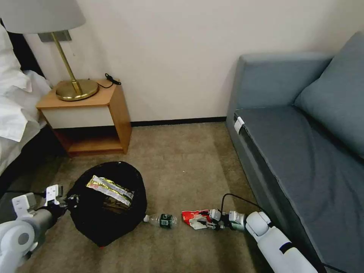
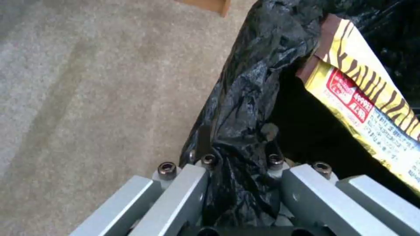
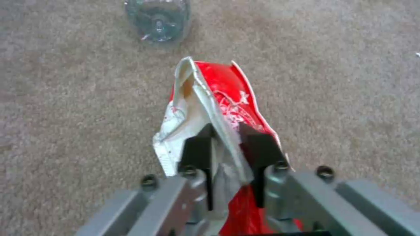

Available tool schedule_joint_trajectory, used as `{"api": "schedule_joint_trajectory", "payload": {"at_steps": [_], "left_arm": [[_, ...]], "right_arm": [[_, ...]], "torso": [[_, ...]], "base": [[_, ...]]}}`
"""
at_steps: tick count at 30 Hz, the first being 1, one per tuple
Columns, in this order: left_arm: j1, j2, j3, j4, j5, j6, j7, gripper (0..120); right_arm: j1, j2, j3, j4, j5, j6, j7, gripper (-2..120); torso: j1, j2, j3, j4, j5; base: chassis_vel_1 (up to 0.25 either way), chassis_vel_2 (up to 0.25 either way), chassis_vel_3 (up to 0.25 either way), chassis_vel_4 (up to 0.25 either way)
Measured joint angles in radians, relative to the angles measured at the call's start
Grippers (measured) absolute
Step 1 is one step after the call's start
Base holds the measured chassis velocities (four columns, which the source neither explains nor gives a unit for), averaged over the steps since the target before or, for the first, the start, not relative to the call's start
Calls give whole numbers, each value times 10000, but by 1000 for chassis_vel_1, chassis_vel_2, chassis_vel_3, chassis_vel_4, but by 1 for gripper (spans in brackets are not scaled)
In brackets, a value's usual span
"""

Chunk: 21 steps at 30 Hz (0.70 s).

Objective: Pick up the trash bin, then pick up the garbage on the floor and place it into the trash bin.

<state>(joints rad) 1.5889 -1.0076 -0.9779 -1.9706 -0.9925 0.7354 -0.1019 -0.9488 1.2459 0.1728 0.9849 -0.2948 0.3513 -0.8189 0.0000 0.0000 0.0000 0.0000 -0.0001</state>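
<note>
The trash bin sat on the carpeted floor, in front of the wooden nightstand and well to the left of the grey sofa. It was lined with a crinkled black bag, and it leaned a little toward the camera in the head view. A long yellow-silver snack wrapper lay across the inside of the bin, one end resting near the far rim. In the left wrist view the same wrapper showed a striped yellow print and a red label.

The left gripper was at the bin's left rim. The left wrist view showed its fingers pressed together on a fold of the black bag at the rim, one on either side of the plastic.

Just to the right of the bin, a clear bottle with a dark green label lay on its side on the floor, its cap end close to the bin's wall. Farther right of the bin, past the bottle, lay the red-and-white crumpled wrapper. The right gripper was down at floor level on the wrapper's far side from the bin. In the right wrist view its dark fingers were clamped on the wrapper, pinching a fold of it, and the bottle's base lay beyond on the carpet.

A brass lamp stood on the nightstand behind the bin.
</note>
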Motion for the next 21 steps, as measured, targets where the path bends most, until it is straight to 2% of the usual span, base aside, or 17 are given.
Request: {"api": "schedule_joint_trajectory", "payload": {"at_steps": [1,3,11,15,21], "left_arm": [[1,0,-2,-1,0,0,0,4],[9,0,-8,-3,0,0,-1,4],[17,-28,-13,-51,1,0,-1,4],[15,-47,-8,-74,2,0,-1,4],[-30,-51,78,-89,2,0,-1,4]], "right_arm": [[-1,4,2,-6,-7,24,-19,14],[-20,12,25,-34,-14,163,-159,1],[-161,-83,217,176,184,226,-154,0],[-371,-194,444,656,886,231,-67,0],[-904,-761,689,2546,2498,-199,114,0]], "torso": [[0,0,0,0,0],[0,0,0,0,0],[0,0,0,0,0],[0,0,0,0,2],[0,0,-1,0,0]], "base": [[0,0,0,0],[0,0,0,0],[0,0,0,0],[0,0,0,0],[0,0,0,0]]}}
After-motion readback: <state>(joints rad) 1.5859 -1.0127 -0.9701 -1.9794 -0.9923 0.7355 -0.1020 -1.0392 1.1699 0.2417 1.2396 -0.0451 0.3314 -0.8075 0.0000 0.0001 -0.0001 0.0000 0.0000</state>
